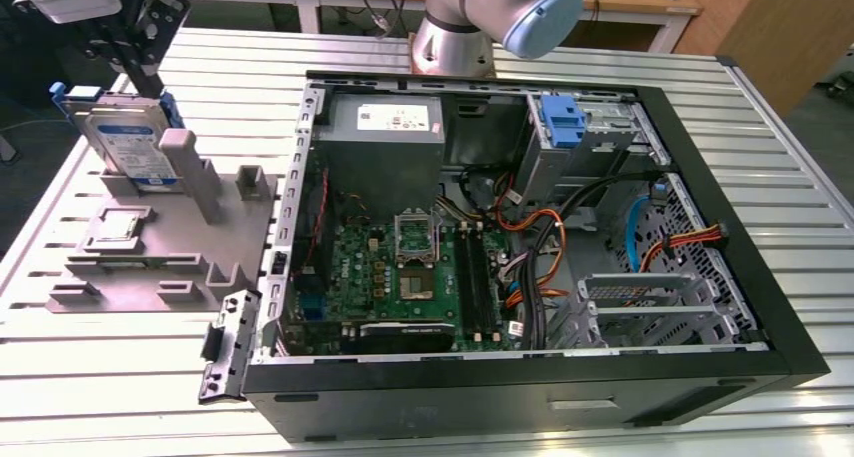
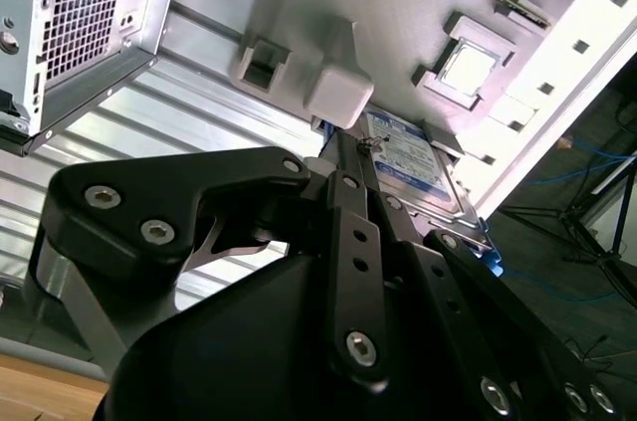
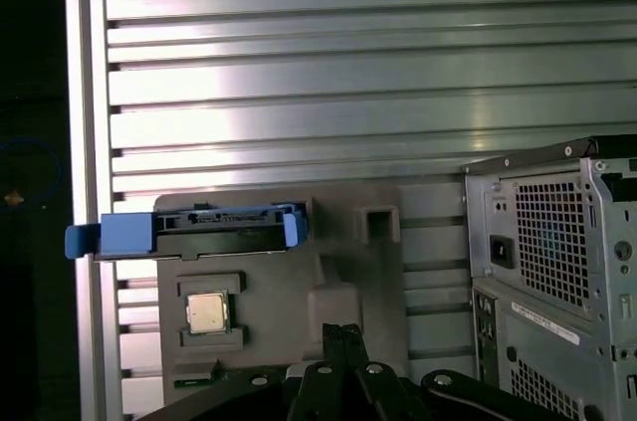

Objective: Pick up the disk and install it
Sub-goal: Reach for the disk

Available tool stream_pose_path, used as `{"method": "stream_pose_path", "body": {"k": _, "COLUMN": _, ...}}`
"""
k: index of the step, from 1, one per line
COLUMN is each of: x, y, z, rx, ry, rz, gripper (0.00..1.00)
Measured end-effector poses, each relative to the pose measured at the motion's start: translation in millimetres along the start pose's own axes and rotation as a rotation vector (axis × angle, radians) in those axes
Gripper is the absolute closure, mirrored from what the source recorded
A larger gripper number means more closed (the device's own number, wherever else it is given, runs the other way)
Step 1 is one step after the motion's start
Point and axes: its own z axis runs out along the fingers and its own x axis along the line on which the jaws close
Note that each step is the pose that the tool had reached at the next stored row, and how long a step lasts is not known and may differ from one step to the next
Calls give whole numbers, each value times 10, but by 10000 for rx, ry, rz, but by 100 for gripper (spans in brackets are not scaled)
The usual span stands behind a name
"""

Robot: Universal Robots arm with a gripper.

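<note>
Disk [image 1: 131, 142]: one, upright in grey fixture [image 1: 174, 267] | gripper [image 3: 343, 333]: one, closed, above

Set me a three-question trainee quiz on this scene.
1. True or false: the disk already sits inside the computer case.
2. The disk stands upright in: A) the grey fixture; B) a cardboard box; C) a person's hand.
3. Fill in: the disk's carrier is coloured ____.
Key: 1 false; 2 A; 3 blue.
</note>
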Motion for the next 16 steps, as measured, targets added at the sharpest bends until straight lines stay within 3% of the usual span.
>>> {"method": "stream_pose_path", "body": {"k": 4, "x": 57, "y": 13, "z": 1, "rx": 1, "ry": 1, "rz": -1, "gripper": 90}}
{"method": "stream_pose_path", "body": {"k": 8, "x": 159, "y": 56, "z": 4, "rx": 0, "ry": 0, "rz": 1, "gripper": 90}}
{"method": "stream_pose_path", "body": {"k": 10, "x": 226, "y": 79, "z": 7, "rx": -1, "ry": 0, "rz": -1, "gripper": 90}}
{"method": "stream_pose_path", "body": {"k": 14, "x": 454, "y": 173, "z": 26, "rx": 0, "ry": 11, "rz": -1, "gripper": 90}}
{"method": "stream_pose_path", "body": {"k": 16, "x": 509, "y": 186, "z": 31, "rx": -3, "ry": 21, "rz": 1, "gripper": 90}}
